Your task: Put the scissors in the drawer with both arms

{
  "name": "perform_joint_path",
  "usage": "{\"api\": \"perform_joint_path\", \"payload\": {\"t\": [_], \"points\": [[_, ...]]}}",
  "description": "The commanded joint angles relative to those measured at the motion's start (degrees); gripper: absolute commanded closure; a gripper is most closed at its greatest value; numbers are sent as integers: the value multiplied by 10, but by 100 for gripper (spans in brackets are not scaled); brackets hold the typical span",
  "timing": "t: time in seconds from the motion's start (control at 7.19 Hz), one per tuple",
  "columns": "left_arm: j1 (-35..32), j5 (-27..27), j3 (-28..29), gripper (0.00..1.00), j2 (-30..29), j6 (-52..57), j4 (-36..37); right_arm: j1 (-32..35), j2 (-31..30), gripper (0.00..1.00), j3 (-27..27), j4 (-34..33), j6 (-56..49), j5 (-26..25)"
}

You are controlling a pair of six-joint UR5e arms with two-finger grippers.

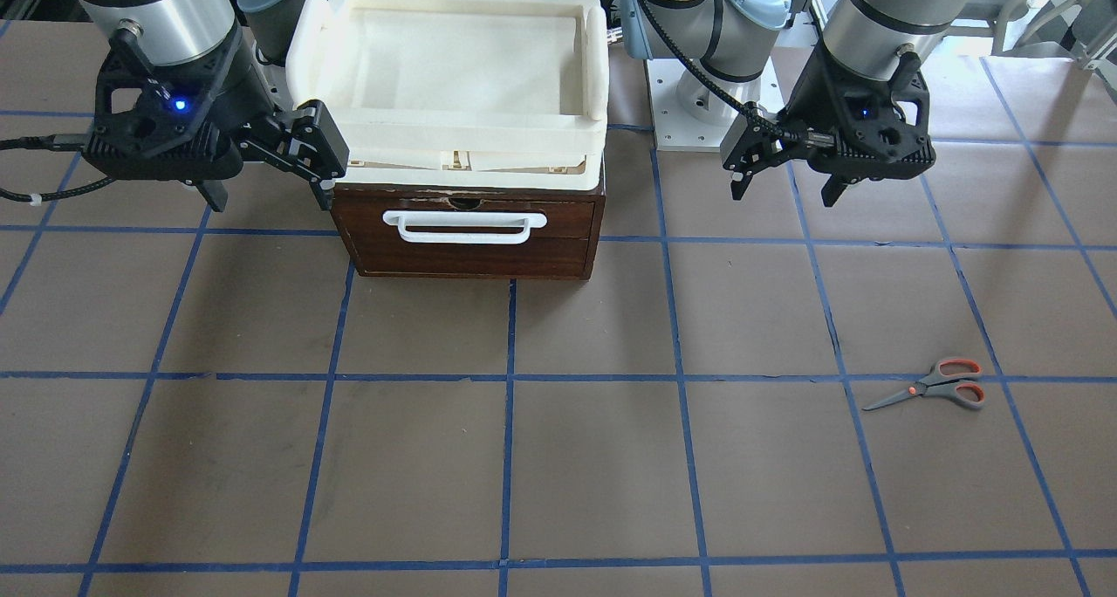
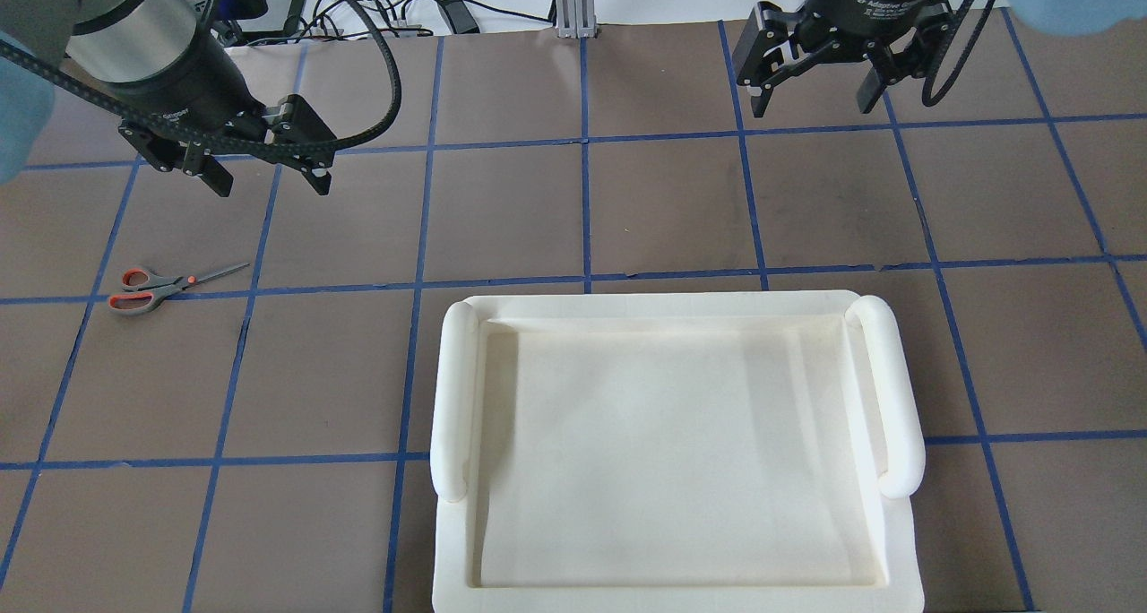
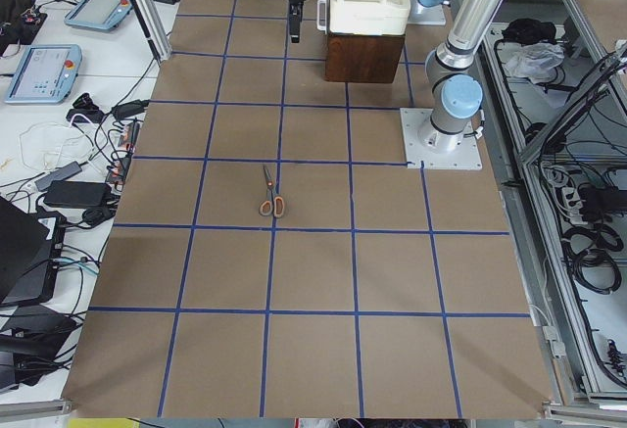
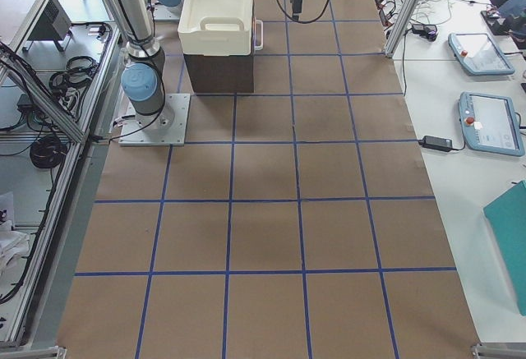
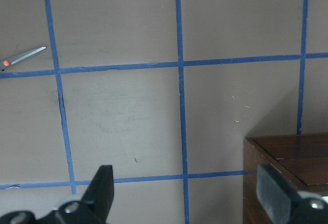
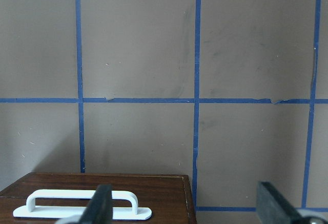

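Matte brown table (image 1: 593,457), blue-taped; slim grey scissors (image 2: 170,283) flat; glossy wooden drawer (image 1: 467,257); left pincer (image 2: 269,185), right pincer (image 2: 814,107) wide.

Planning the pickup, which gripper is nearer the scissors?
The left gripper; the scissors lie on its side of the table, while the right gripper hangs at the opposite side.
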Motion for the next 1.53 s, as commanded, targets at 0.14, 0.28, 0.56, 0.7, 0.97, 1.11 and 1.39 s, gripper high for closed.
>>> {"api": "perform_joint_path", "payload": {"t": [0.14,0.28,0.56,0.7,0.97,1.11,1.39], "points": [[2,3,2,0,-2,5,6,0,0,0,3,0,1,0],[18,-1,2,0,-4,75,3,1,1,0,3,1,0,0],[82,9,0,0,-33,293,3,12,17,0,7,7,-25,37],[135,7,1,0,-50,388,4,22,30,0,24,-2,-85,80],[228,12,0,0,-88,636,15,56,33,0,78,-3,-251,83],[256,51,-2,0,-115,763,27,88,41,0,101,-28,-346,83],[300,67,-48,0,-166,877,157,104,85,0,107,-53,-512,83]]}}
